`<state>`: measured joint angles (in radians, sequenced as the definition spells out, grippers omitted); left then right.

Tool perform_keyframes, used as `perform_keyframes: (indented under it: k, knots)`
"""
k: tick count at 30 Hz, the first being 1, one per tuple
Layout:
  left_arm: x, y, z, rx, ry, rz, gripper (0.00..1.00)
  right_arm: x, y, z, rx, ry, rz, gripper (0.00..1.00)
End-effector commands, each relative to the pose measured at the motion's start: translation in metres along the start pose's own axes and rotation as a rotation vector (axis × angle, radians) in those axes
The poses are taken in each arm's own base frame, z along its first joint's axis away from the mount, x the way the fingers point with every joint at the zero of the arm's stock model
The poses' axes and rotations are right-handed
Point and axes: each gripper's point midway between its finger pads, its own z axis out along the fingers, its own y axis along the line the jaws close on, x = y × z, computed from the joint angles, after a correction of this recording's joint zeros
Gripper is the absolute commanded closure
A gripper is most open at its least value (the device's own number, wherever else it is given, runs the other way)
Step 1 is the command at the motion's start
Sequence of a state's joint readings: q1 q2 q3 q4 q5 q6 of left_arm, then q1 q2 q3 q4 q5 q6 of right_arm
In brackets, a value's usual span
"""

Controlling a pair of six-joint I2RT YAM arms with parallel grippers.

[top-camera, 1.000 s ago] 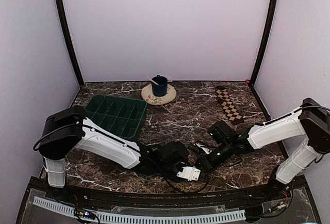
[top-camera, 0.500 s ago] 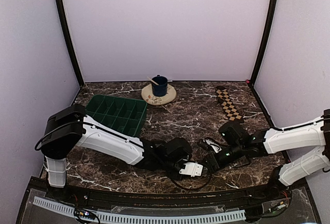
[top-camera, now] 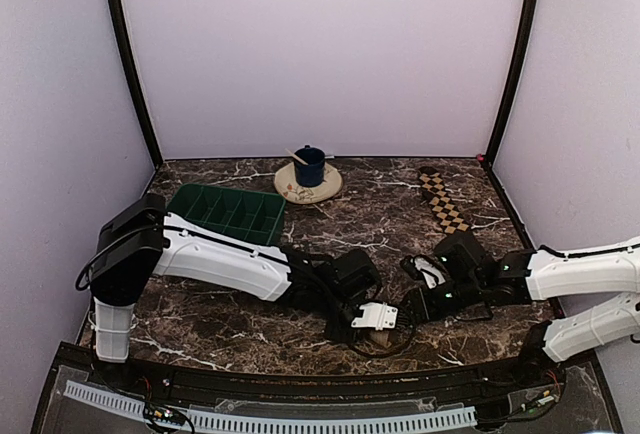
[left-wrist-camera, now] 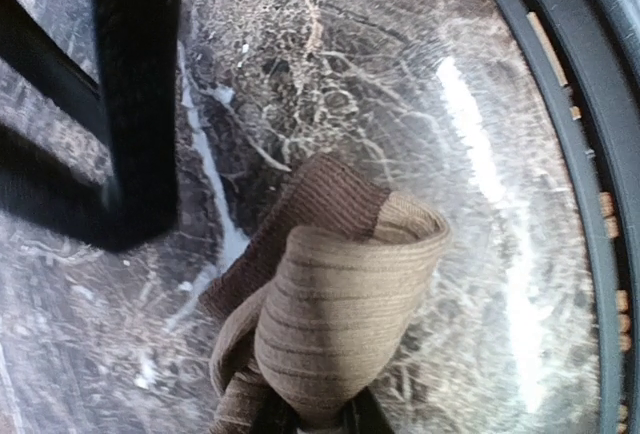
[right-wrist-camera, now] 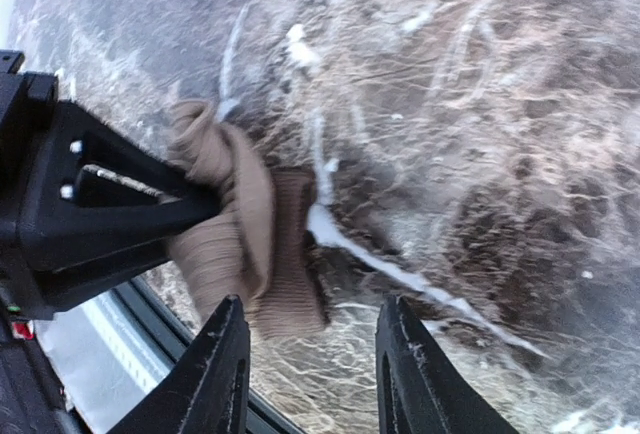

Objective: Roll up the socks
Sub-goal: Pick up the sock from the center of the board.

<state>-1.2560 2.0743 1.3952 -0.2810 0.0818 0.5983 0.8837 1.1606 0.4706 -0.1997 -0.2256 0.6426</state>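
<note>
The plain tan-brown sock [left-wrist-camera: 335, 314] is a small rolled bundle near the table's front edge. My left gripper [left-wrist-camera: 320, 418] is shut on its near end, and the roll sticks out past the fingers. In the right wrist view the same sock [right-wrist-camera: 245, 239] is pinched in the black left gripper [right-wrist-camera: 95, 209]. My right gripper [right-wrist-camera: 315, 359] stands open just short of the roll, touching nothing. From above, the left gripper [top-camera: 378, 322] and the right gripper [top-camera: 410, 306] face each other at front centre. The checkered sock [top-camera: 443, 204] lies flat as a long strip at the back right.
A green compartment tray [top-camera: 225, 216] sits at the left. A blue cup [top-camera: 309, 166] stands on a round plate [top-camera: 300, 190] at the back centre. The black front rail [left-wrist-camera: 575, 154] runs close beside the tan roll.
My right gripper has let go of the tan sock, opened its jaws and drawn back to the right. The left gripper has barely moved, still holding the roll.
</note>
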Motion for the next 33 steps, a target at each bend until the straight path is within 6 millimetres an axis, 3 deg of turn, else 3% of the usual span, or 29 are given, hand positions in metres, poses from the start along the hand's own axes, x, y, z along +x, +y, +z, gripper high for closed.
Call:
perform_keyframes:
  k: [1, 4, 13, 17, 22, 27, 33]
  knots:
    - [0.062, -0.061, 0.000, 0.327, 0.166, -0.190, 1.00, -0.007, -0.012, -0.004, 0.071, -0.061, 0.017, 0.60]
    - [0.048, -0.047, -0.013, 0.351, 0.069, -0.263, 1.00, -0.009, -0.013, -0.006, 0.072, -0.076, 0.020, 0.60]
    - [0.031, -0.010, -0.037, 0.323, -0.066, -0.384, 1.00, -0.017, -0.012, -0.007, 0.072, -0.114, 0.022, 0.60]
    - [0.026, 0.025, -0.058, 0.244, -0.158, -0.478, 1.00, -0.022, -0.010, -0.007, 0.075, -0.125, 0.014, 0.60]
    - [0.024, 0.078, -0.100, 0.112, -0.292, -0.609, 1.00, -0.029, -0.008, -0.008, 0.073, -0.146, 0.006, 0.60]
    - [0.032, 0.125, -0.141, -0.031, -0.371, -0.716, 1.00, -0.035, -0.003, -0.007, 0.063, -0.156, -0.003, 0.60]
    - [0.077, 0.190, -0.206, -0.371, -0.360, -0.839, 1.00, -0.045, 0.003, -0.005, 0.055, -0.166, -0.020, 0.60]
